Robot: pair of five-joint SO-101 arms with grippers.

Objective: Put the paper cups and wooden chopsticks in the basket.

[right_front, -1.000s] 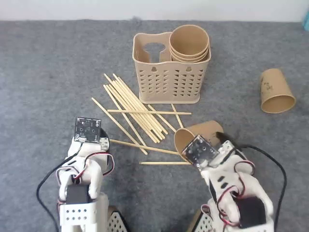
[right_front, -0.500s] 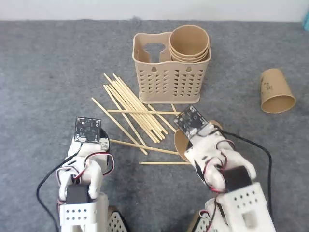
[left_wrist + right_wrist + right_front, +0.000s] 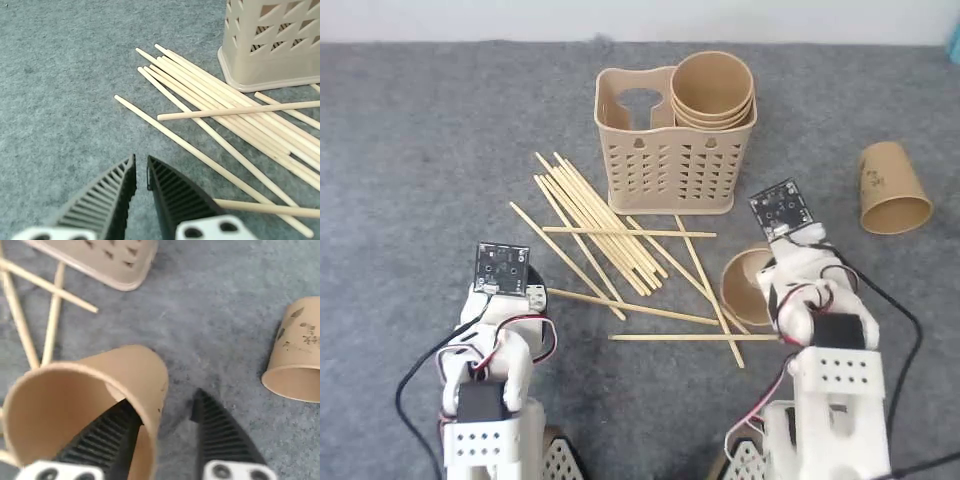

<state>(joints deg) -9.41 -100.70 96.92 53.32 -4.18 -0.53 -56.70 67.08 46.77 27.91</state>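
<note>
Partly done. Already in one compartment of the basket [image 3: 665,180]: stacked paper cups [image 3: 712,88]. Left on the desk [image 3: 420,130]: the wooden chopsticks [image 3: 600,225], scattered before the basket, and a lying cup [image 3: 892,190] well apart. Right hand [image 3: 165,402] wide, straddling a third cup [image 3: 85,390], outer finger clear of the wall. Left hand [image 3: 141,159] narrow, empty. Hard to count the stack.

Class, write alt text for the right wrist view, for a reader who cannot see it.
The right gripper straddles the wall of a paper cup, one finger inside it and the other outside, clear of it. Farther off on the grey carpet are a second cup, loose chopsticks and the basket.
</note>
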